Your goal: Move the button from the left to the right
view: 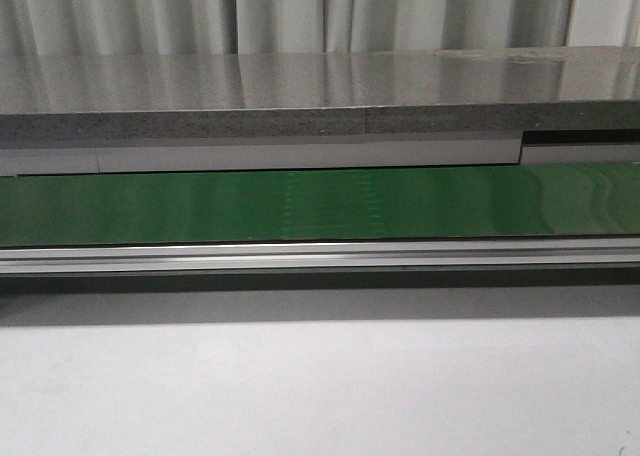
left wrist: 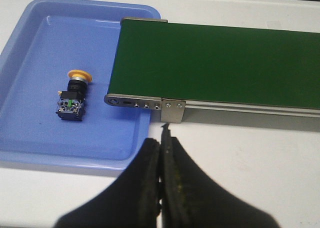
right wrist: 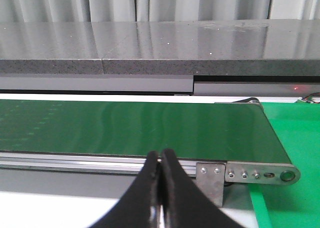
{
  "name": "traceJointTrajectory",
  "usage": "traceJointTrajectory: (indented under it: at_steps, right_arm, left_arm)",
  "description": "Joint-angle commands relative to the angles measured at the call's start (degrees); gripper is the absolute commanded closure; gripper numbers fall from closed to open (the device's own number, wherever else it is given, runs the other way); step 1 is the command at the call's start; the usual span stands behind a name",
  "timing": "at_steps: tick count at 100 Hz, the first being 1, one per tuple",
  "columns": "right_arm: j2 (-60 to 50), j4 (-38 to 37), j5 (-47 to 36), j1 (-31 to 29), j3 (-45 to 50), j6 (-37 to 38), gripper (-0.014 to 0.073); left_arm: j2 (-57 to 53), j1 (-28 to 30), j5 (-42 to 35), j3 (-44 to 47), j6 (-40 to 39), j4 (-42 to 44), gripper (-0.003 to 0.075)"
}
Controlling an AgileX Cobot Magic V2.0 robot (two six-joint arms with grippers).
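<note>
The button (left wrist: 73, 95), a yellow-orange round cap on a black blocky body, lies on its side in a blue tray (left wrist: 30, 143) beside the left end of the green conveyor belt (left wrist: 220, 63). My left gripper (left wrist: 161, 144) is shut and empty, above the white table just off the tray's near corner, apart from the button. My right gripper (right wrist: 161, 158) is shut and empty, in front of the belt's right end (right wrist: 150, 125). Neither gripper nor the button shows in the front view.
The belt (view: 320, 204) runs across the front view with a metal rail (view: 320, 256) along its near side and a grey stone shelf (view: 300, 96) behind. A green mat (right wrist: 295, 133) lies past the belt's right end. White tabletop (view: 320, 386) lies in front.
</note>
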Motion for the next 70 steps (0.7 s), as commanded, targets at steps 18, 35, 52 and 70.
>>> traceJointTrajectory:
  at_steps: [18, 35, 52, 70]
  right_arm:
    - [-0.9, -0.2, -4.5, 0.0, -0.9, 0.0, 0.0660]
    - [-0.9, -0.2, -4.5, 0.0, -0.9, 0.0, 0.0660]
    - [-0.9, -0.2, -4.5, 0.0, -0.9, 0.0, 0.0660]
    - [-0.9, -0.2, -4.5, 0.0, -0.9, 0.0, 0.0660]
  left_arm:
    - [0.8, -0.5, -2.2, -2.0, -0.1, -0.4, 0.0311]
    - [0.8, -0.5, -2.1, -2.0, -0.1, -0.4, 0.0118]
    - [0.8, -0.5, -2.3, -2.0, -0.1, -2.1, 0.0122]
    - [5.4, -0.4, 2.7, -5.7, -0.4, 1.9, 0.0122]
